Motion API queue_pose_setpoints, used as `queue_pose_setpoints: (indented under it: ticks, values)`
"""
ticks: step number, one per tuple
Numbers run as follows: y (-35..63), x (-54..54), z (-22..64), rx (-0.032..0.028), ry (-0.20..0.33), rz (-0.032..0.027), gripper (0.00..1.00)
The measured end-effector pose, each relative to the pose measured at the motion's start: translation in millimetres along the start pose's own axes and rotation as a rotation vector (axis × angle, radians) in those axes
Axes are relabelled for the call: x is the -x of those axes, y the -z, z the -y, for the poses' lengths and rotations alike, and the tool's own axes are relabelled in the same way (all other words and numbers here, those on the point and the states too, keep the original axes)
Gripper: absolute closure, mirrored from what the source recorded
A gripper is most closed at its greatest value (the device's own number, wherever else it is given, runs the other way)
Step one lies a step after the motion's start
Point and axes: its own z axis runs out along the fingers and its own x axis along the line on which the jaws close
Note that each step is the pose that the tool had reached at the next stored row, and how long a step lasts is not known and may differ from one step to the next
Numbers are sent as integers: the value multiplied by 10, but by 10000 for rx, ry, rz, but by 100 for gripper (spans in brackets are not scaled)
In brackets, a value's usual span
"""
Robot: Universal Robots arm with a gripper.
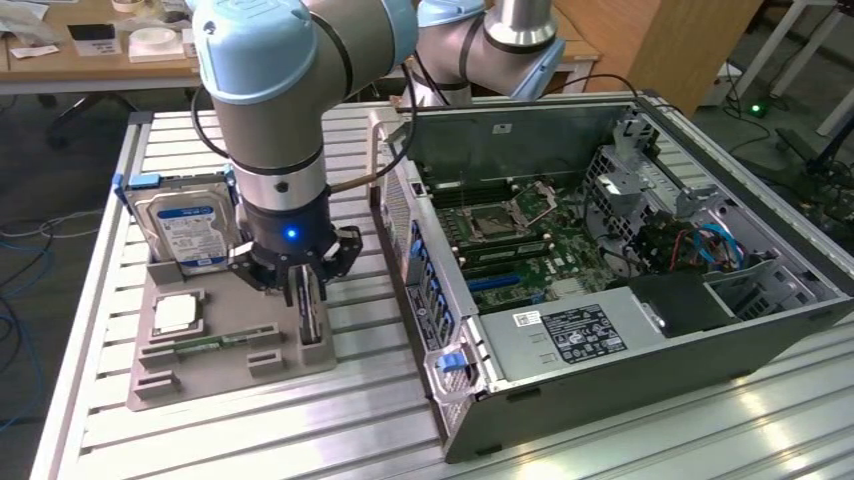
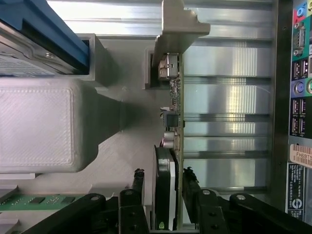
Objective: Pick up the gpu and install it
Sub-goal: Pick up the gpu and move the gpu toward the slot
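A grey holder [image 1: 214, 375] is set on the slatted metal counter [image 1: 267, 440], and the graphics card [image 1: 312, 312] is stood on edge in a slot along the holder's side nearest the open computer case [image 1: 614, 250]. The pincer [image 1: 296, 285] is lowered over the card. In the wrist view its fingers [image 2: 138, 183] are seen apart on either side of the card [image 2: 175, 122], with a gap showing next to the black fan on one side, so the card is straddled but not clamped.

A hard drive [image 1: 187, 228] with a blue label is propped upright at the holder's far end. A square silver chip [image 1: 178, 315] is laid flat and a green memory stick [image 1: 214, 342] is stood on edge on the holder, on the side away from the case. The case is placed just beside the holder, with its circuit board exposed.
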Motion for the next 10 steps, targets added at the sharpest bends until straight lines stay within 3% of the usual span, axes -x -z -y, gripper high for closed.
queue_pose_setpoints:
  ticks: [10]
  values:
    - [-63, -1, -54, -12, 4, 0, 55]
